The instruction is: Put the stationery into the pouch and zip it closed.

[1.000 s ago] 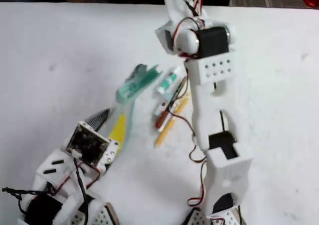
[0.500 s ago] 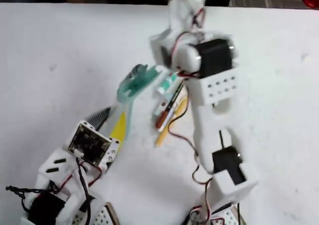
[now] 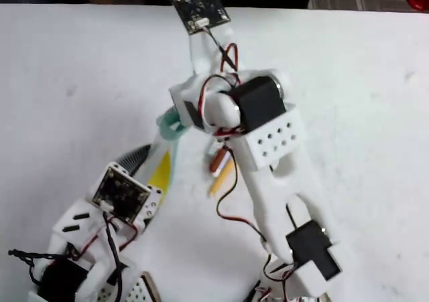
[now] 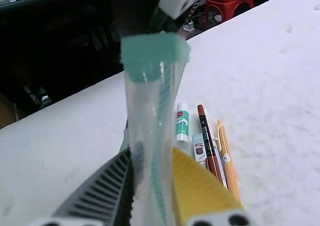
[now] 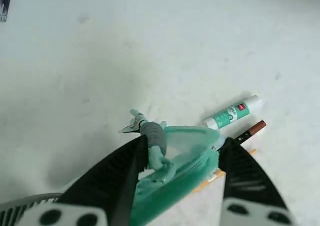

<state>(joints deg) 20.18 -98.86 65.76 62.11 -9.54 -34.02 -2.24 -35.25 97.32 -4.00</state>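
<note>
Finds the left gripper (image 4: 150,158) clenched on the near end of the clear pouch (image 4: 150,100). Finds the right gripper (image 5: 182,143) at the pouch's teal zip end, jaws spread either side, apparently not yet biting. Notes glue stick (image 4: 181,125), brown marker (image 4: 207,146) and orange pencil (image 4: 227,158) lying side by side on the table (image 3: 67,61) just beside the pouch, none inside. Judges the step as opening the mouth. Recommends pinching the zip pull (image 5: 152,136) squarely and drawing along the zip line against a firm left grip.

Looks clear, glossy plastic in the pouch (image 4: 150,136), smooth plastic in the glue stick (image 4: 181,126), matt across the white table (image 4: 280,85).
</note>
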